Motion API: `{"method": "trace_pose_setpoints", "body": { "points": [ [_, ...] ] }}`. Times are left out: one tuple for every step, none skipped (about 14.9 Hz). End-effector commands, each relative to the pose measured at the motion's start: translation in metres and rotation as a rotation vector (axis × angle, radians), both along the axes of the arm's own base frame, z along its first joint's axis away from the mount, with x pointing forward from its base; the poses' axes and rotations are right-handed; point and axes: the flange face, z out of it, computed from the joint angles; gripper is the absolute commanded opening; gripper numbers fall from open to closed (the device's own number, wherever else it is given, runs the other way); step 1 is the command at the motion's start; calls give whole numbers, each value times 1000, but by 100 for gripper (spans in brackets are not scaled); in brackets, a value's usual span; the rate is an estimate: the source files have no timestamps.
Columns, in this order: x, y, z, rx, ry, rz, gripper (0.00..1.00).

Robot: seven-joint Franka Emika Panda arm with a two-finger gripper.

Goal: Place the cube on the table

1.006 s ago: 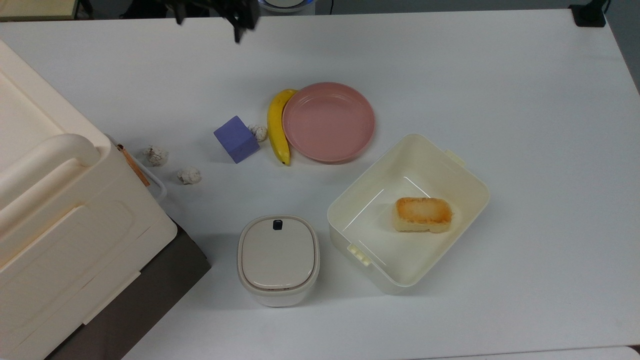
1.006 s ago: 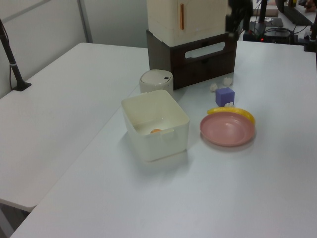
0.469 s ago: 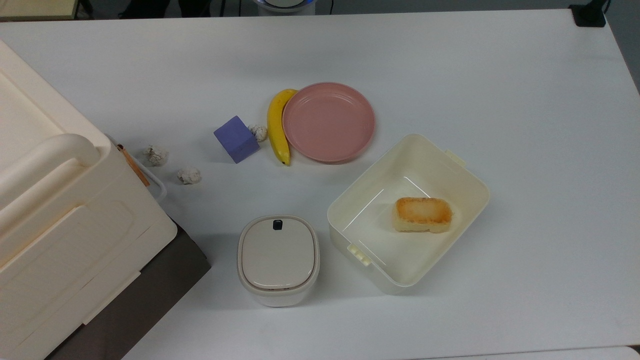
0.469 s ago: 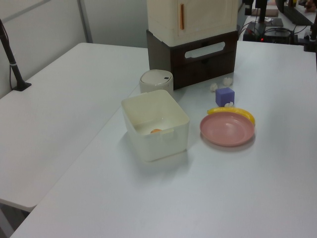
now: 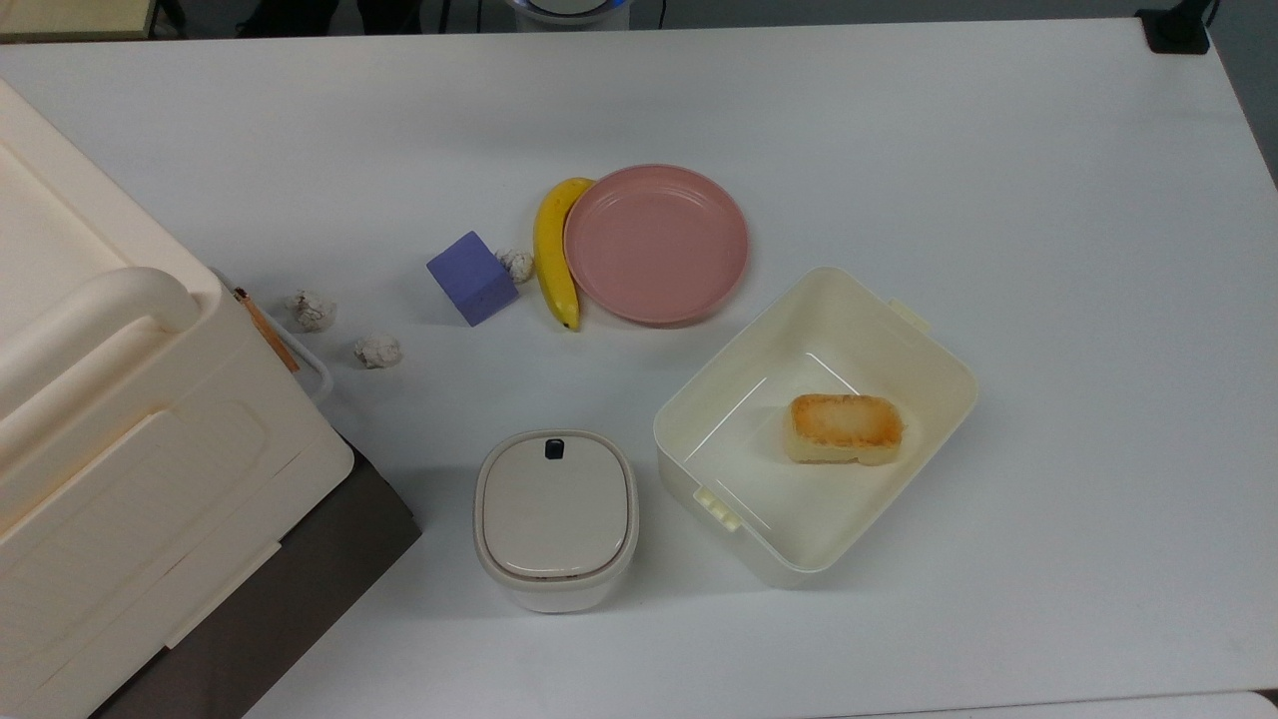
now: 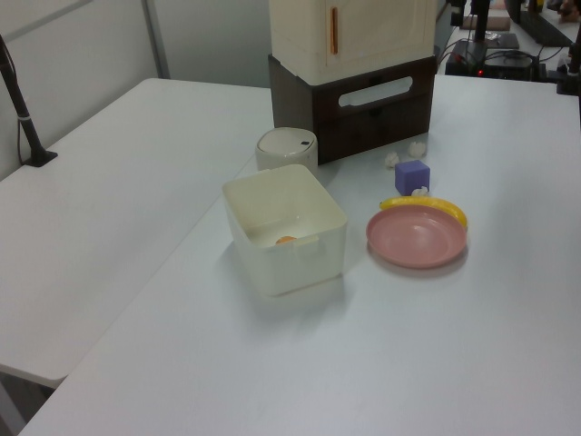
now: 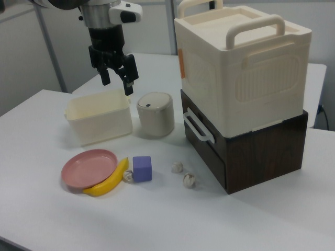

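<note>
The purple-blue cube rests flat on the white table, just left of a banana in the top view. It also appears in the left view and in the right view, free of any grip. In the right view my gripper hangs high above the table, over the far side near the cream bin. It is open, with nothing between its fingers, and well apart from the cube.
A banana leans on the pink plate. The cream bin holds a bread block. A lidded pot stands near it. Crumpled paper balls lie near the tall cream box on a brown drawer unit.
The gripper has gone up and out past the top view's upper edge and the left view's top. The cube has stayed where it was.
</note>
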Motion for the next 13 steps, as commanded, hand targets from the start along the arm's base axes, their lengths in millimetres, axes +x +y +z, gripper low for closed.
{"method": "trace_pose_setpoints", "body": {
  "points": [
    [-1,11,2,54,-10,15,100],
    [2,15,2,82,-22,7,100],
    [8,18,2,86,-55,5,100],
    [16,16,1,78,-96,-2,100],
    [20,15,-2,71,-122,-4,100],
    [22,13,-4,65,-138,-7,100],
    [23,13,-4,61,-145,-3,100],
    [22,13,-5,62,-142,-3,100],
    [22,13,-5,63,-139,-3,100],
    [21,14,-4,63,-136,1,100],
    [20,13,-5,63,-135,1,100],
    [20,13,-5,63,-135,1,100],
    [20,13,-4,64,-135,1,100]
  ]
}}
